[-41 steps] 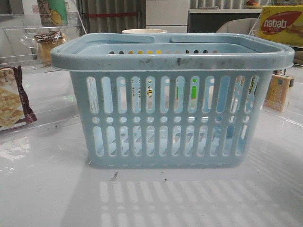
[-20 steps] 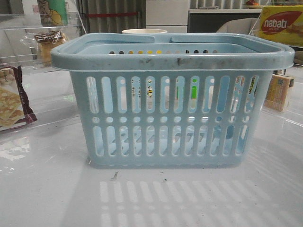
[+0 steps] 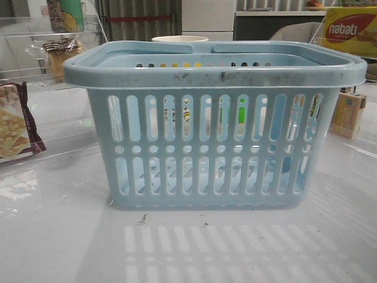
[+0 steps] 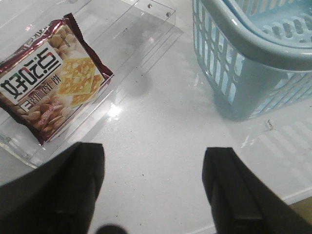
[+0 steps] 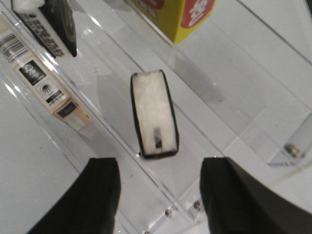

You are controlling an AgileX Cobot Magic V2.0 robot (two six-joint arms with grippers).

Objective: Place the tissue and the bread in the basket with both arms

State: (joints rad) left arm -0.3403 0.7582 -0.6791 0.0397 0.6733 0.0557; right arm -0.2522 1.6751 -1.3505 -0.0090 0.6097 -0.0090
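The light-blue basket (image 3: 212,127) stands mid-table; its corner also shows in the left wrist view (image 4: 258,58). The bread (image 3: 59,54), in a clear wrapper, lies on a clear shelf at the far left behind the basket. The tissue (image 5: 153,113), a small black-edged pack with a white face, lies in a clear tray just ahead of my right gripper (image 5: 158,170), which is open and empty above it. My left gripper (image 4: 153,161) is open and empty over bare table, between the basket and a cracker packet. Neither gripper shows in the front view.
A maroon-edged cracker packet (image 4: 48,83) lies in a clear acrylic tray at the left, also in the front view (image 3: 15,127). Near the tissue are a beige box (image 5: 44,78), a black pack (image 5: 56,24) and a yellow box (image 5: 180,14). A Nabati box (image 3: 347,29) stands far right.
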